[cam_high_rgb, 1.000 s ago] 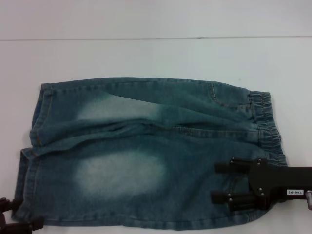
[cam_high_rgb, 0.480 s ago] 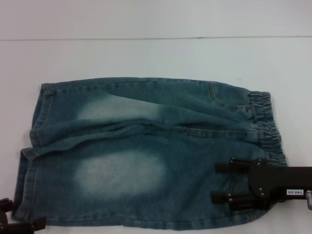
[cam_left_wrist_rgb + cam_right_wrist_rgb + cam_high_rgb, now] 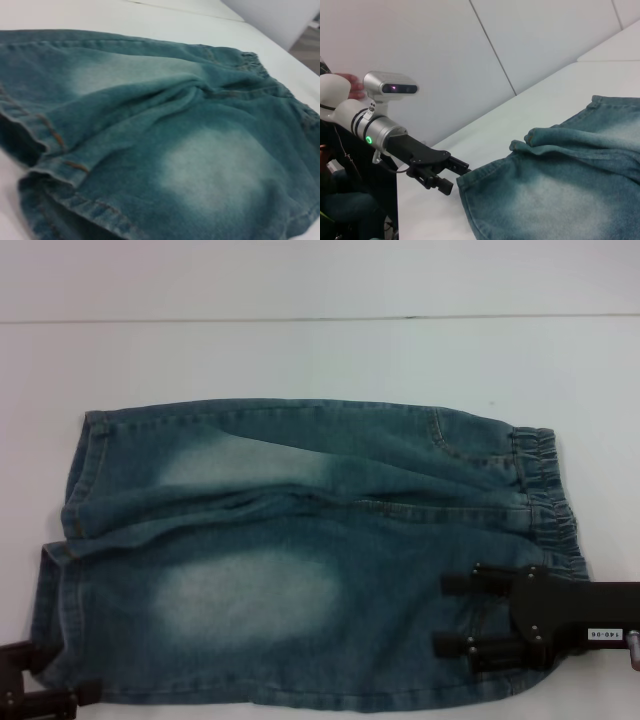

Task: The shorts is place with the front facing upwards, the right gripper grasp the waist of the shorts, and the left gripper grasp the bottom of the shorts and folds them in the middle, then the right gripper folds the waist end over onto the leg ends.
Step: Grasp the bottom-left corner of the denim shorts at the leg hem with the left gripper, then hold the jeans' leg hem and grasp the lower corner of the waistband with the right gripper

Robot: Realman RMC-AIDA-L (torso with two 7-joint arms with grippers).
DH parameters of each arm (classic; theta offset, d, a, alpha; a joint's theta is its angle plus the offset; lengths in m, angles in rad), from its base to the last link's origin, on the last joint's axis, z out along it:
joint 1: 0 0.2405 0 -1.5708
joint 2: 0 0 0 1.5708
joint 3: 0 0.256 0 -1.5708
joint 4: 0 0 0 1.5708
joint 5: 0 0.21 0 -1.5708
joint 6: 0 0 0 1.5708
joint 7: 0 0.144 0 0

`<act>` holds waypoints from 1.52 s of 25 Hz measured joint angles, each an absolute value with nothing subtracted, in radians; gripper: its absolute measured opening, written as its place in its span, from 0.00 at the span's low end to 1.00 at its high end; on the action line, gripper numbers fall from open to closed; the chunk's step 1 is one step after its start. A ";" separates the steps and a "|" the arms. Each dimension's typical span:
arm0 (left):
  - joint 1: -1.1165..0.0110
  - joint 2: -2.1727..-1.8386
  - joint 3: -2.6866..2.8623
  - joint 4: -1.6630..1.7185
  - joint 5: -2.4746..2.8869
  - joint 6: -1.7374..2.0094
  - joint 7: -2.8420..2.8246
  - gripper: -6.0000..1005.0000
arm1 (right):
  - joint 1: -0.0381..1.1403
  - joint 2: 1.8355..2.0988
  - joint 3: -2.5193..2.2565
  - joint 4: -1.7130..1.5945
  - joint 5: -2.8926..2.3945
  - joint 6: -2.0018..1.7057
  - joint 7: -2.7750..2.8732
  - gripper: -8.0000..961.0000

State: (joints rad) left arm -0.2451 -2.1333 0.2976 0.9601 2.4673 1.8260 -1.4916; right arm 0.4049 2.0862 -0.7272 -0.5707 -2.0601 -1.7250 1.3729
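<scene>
The blue denim shorts [image 3: 300,550] lie flat on the white table [image 3: 300,355]. Their elastic waist [image 3: 545,490] is to the right and the leg ends [image 3: 70,490] to the left. My right gripper [image 3: 450,614] hangs open over the near waist corner, with both fingers above the denim. At the near left corner my left gripper [image 3: 52,676] is open, right at the hem of the near leg. The right wrist view shows the left gripper [image 3: 456,179] open just beside that hem corner [image 3: 465,187]. The shorts [image 3: 190,150] and the leg hem [image 3: 60,167] fill most of the left wrist view.
White table surface stretches beyond the shorts up to a seam line [image 3: 320,318] at the back. In the right wrist view the table edge [image 3: 405,210] drops off behind the left arm [image 3: 380,132], with a white wall behind.
My left gripper has moved in from the near left corner toward the near leg's hem. The right gripper and the shorts have stayed put.
</scene>
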 joint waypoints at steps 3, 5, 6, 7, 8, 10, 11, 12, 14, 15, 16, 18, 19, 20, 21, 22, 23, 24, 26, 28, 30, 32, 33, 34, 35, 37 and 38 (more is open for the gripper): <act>-0.256 -2.129 0.316 0.955 2.487 1.829 -1.493 0.91 | 0.405 2.086 -0.727 -0.571 -2.060 -1.724 1.373 0.98; -0.259 -2.129 0.318 0.957 2.490 1.827 -1.492 0.83 | 0.405 2.086 -0.727 -0.571 -2.060 -1.724 1.373 0.98; -0.260 -2.129 0.318 0.958 2.490 1.826 -1.491 0.79 | 0.405 2.086 -0.727 -0.571 -2.060 -1.724 1.373 0.98; -0.260 -2.130 0.318 0.959 2.489 1.825 -1.490 0.75 | 0.404 2.086 -0.726 -0.571 -2.060 -1.724 1.373 0.98; -0.261 -2.130 0.318 0.960 2.488 1.824 -1.490 0.71 | 0.400 2.085 -0.726 -0.573 -2.058 -1.725 1.373 0.98; -0.264 -2.131 0.318 0.962 2.484 1.820 -1.488 0.63 | 0.398 2.085 -0.723 -0.575 -2.057 -1.728 1.373 0.98; -0.266 -2.131 0.318 0.963 2.482 1.819 -1.486 0.59 | 0.397 2.085 -0.719 -0.577 -2.056 -1.731 1.373 0.98; -0.267 -2.131 0.316 0.963 2.481 1.817 -1.484 0.55 | 0.396 2.085 -0.712 -0.578 -2.055 -1.738 1.373 0.98; -0.271 -2.132 0.311 0.963 2.479 1.812 -1.480 0.48 | 0.396 2.085 -0.701 -0.579 -2.055 -1.747 1.371 0.98; -0.273 -2.133 0.309 0.961 2.475 1.811 -1.479 0.37 | 0.396 2.085 -0.697 -0.579 -2.055 -1.750 1.371 0.98; -0.273 -2.133 0.308 0.960 2.472 1.812 -1.479 0.26 | 0.396 2.085 -0.695 -0.579 -2.055 -1.752 1.370 0.98; -0.277 -2.133 0.308 0.958 2.463 1.816 -1.482 0.19 | 0.396 2.085 -0.694 -0.580 -2.054 -1.753 1.371 0.98; -0.279 -2.133 0.308 0.958 2.461 1.817 -1.484 0.15 | 0.396 2.085 -0.694 -0.580 -2.054 -1.753 1.371 0.98; -0.280 -2.133 0.309 0.958 2.460 1.818 -1.485 0.12 | 0.395 2.085 -0.693 -0.580 -2.054 -1.754 1.371 0.98; -0.282 -2.134 0.310 0.958 2.460 1.819 -1.484 0.08 | 0.393 2.084 -0.687 -0.580 -2.054 -1.759 1.371 0.98; -0.283 -2.137 0.311 0.960 2.460 1.819 -1.483 0.04 | 0.390 2.081 -0.678 -0.580 -2.054 -1.768 1.372 0.98; -0.284 -2.139 0.313 0.961 2.460 1.818 -1.482 0.04 | 0.386 2.078 -0.660 -0.581 -2.054 -1.781 1.373 0.98; -0.284 -2.141 0.313 0.962 2.460 1.817 -1.481 0.04 | 0.382 2.075 -0.646 -0.581 -2.054 -1.793 1.374 0.98; -0.285 -2.143 0.314 0.963 2.460 1.814 -1.480 0.04 | 0.362 2.058 -0.578 -0.581 -2.054 -1.822 1.387 0.98; -0.286 -2.143 0.313 0.963 2.460 1.814 -1.480 0.04 | 0.331 2.036 -0.506 -0.577 -2.054 -1.843 1.400 0.98; -0.287 -2.143 0.312 0.963 2.460 1.813 -1.479 0.04 | 0.283 2.012 -0.424 -0.570 -2.056 -1.863 1.410 0.98; -0.290 -2.144 0.310 0.963 2.460 1.812 -1.479 0.04 | 0.266 2.007 -0.409 -0.570 -2.058 -1.865 1.411 0.98; -0.292 -2.145 0.310 0.963 2.460 1.812 -1.479 0.04 | 0.251 2.004 -0.399 -0.570 -2.059 -1.867 1.412 0.98; -0.294 -2.145 0.310 0.963 2.460 1.814 -1.479 0.04 | 0.236 2.001 -0.395 -0.571 -2.060 -1.867 1.412 0.98; -0.295 -2.146 0.309 0.963 2.458 1.815 -1.479 0.04 | 0.209 2.000 -0.392 -0.570 -2.063 -1.862 1.409 0.98; -0.297 -2.146 0.308 0.963 2.454 1.817 -1.478 0.04 | 0.200 2.001 -0.391 -0.570 -2.067 -1.855 1.407 0.98; -0.297 -2.146 0.308 0.963 2.452 1.817 -1.478 0.04 | 0.192 2.003 -0.391 -0.569 -2.073 -1.844 1.403 0.98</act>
State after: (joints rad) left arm -0.2974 -2.1460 0.3081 0.9634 2.4523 1.8170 -1.4778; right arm 0.1924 2.0034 -0.3910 -0.5694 -2.0732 -1.8440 1.4032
